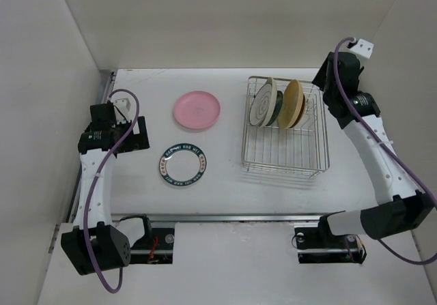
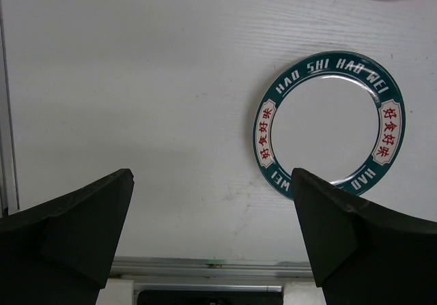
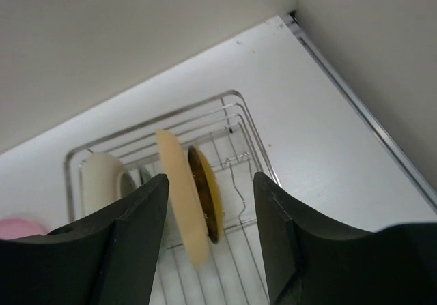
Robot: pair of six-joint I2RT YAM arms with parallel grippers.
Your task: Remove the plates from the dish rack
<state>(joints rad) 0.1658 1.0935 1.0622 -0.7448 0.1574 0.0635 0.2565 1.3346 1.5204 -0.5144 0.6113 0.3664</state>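
White table [image 1: 225, 192], plain white walls [image 1: 205, 18]

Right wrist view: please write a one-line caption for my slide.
Open right pincer faces a tan plate standing in the wire dish rack.

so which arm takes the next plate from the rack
Right. The right gripper hovers open at the rack, aimed at the tan plate; the left gripper sits away by the lettered plate.
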